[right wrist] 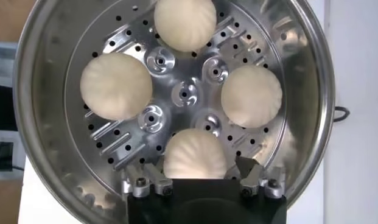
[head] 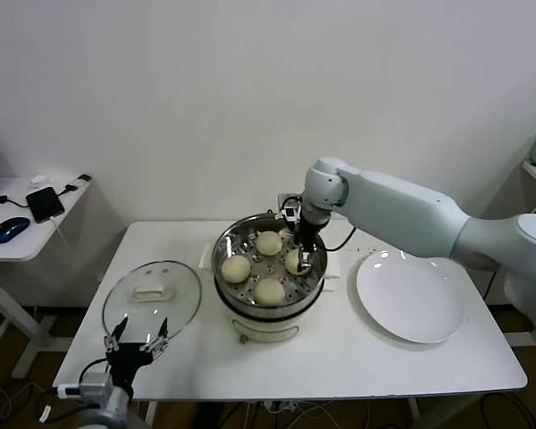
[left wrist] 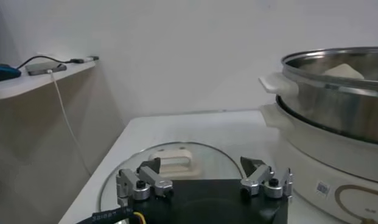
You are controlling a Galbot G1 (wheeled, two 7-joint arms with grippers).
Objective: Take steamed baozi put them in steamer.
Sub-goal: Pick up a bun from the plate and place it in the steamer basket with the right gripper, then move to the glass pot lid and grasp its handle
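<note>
White table (head: 339, 349), right gripper (right wrist: 201, 171) open astride one steamed baozi (right wrist: 195, 153) in steamer (right wrist: 42, 91), seemingly untouching, left gripper (left wrist: 204, 176) open.

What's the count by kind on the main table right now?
Buns: 4, all on the tray inside the steamer
Steamer: 1
Glass lid: 1
White plate: 1
Total: 7

The right gripper is over the steamer at one bun, fingers either side; the left gripper is open near the lid.

A lab or office room: a bare white wall, a white desk (head: 339, 357), and a side desk (head: 18, 246) holding a mouse (head: 10, 229) and charging phone (head: 46, 203).
</note>
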